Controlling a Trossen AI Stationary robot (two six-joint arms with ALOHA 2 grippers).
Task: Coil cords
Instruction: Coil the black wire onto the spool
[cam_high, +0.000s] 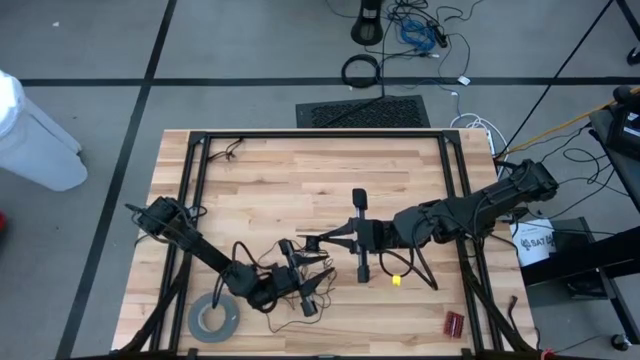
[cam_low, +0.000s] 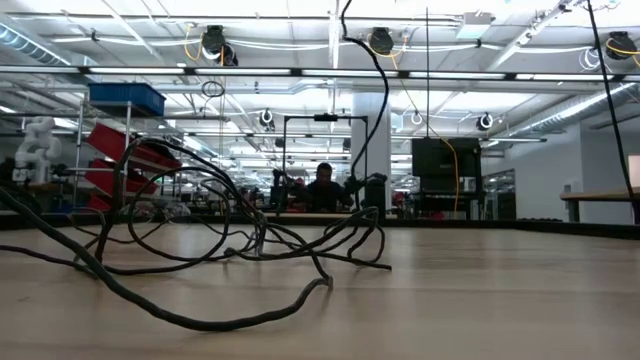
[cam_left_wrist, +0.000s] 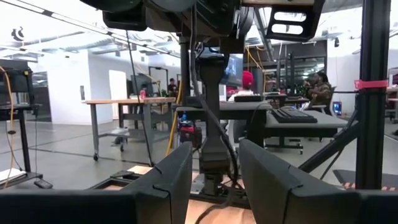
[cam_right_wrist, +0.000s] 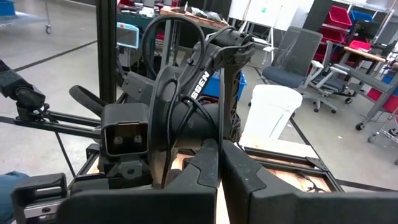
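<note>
Cord (cam_high: 262, 262) sits in a loose tangle near the worktop's (cam_high: 300, 180) front edge, left of centre, just beside the grey tape roll (cam_high: 214, 316). In the low view it's a mess of dark loops (cam_low: 215, 225) sprawled on the wood, not coiled at all. I can't pick out the small disc for sure.

My left pincer (cam_high: 300, 272) is above that tangle, fingers (cam_left_wrist: 168, 180) parted about halfway with a gap between them; the wrist view shows nothing clearly pinched, so I call it released, not gripping. My right pincer (cam_high: 325, 240) is near the worktop's middle, pointing at the left one, fingers (cam_right_wrist: 208, 165) clenched together on nothing I can see.

Step, as I judge it: early, gathering the loose cord before any winding. Next move probably needs one pincer to pinch an end or a loop firmly and the other to lead the slack round into a ring. Risk: thin wire slips or snags on itself.

Writing: part of a white brand name, "SEN", reads on the left arm in the right wrist view. A white sheet off the right edge has writing, unreadable.
</note>
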